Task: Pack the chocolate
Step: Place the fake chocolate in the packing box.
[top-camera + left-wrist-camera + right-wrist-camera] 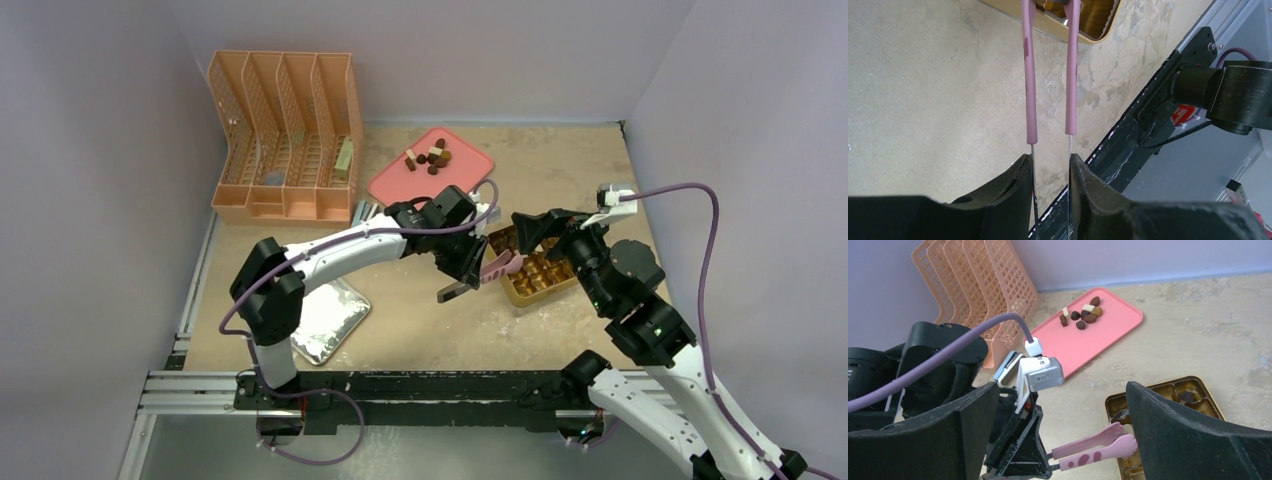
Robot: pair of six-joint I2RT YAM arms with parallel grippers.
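Several chocolate pieces (430, 157), dark brown, reddish-brown and cream, lie on the pink tray (400, 185); they also show in the right wrist view (1083, 315). The gold gridded box (540, 278) sits to the right of centre, with a dark piece (1188, 396) in one cell. My left gripper (465, 270) is shut on pink tongs (500, 266), gripping their metal stems (1050, 160). The tongs (1050, 75) reach over the box's left edge; I cannot tell whether the tips (1120, 437) hold anything. My right gripper (548, 228) is open wide and empty above the box (1062, 390).
An orange file organiser (285, 135) stands at the back left. A silver tray lies beside the left arm's base. A small silvery object (365, 212) lies in front of the organiser. Black rails (400, 385) run along the near edge. Walls close in on three sides.
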